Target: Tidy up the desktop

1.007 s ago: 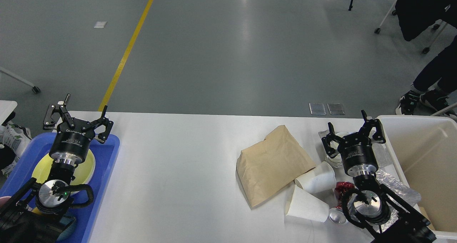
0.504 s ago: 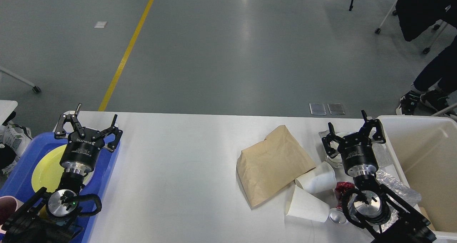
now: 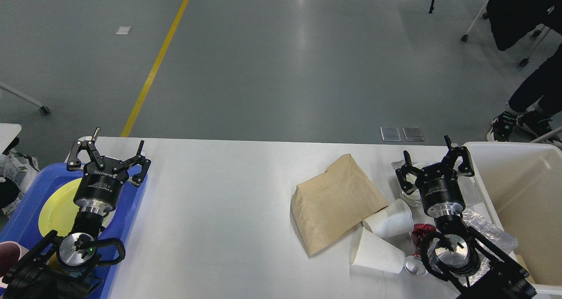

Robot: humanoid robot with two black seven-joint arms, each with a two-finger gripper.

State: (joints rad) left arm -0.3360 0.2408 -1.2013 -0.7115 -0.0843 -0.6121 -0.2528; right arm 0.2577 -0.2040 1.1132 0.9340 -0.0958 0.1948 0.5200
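Your right arm (image 3: 456, 250) covers a small part of the red item (image 3: 422, 233) and part of the can (image 3: 412, 266); neither can be identified further. The clear plastic (image 3: 487, 231) beside the bin (image 3: 518, 193) is partly behind that arm, shape unclear. A clear item (image 3: 410, 196) sits behind the right tool (image 3: 434, 165); you cannot tell what it is. The bin runs off the right edge. The tray (image 3: 127, 202) and counter (image 3: 219, 211) are cut by the lower edge. Your left arm (image 3: 83, 242) hides part of the plate (image 3: 55, 211). A pink object (image 3: 8, 253) at the left edge is cropped. The person (image 3: 527, 48) top right is mostly out of frame.
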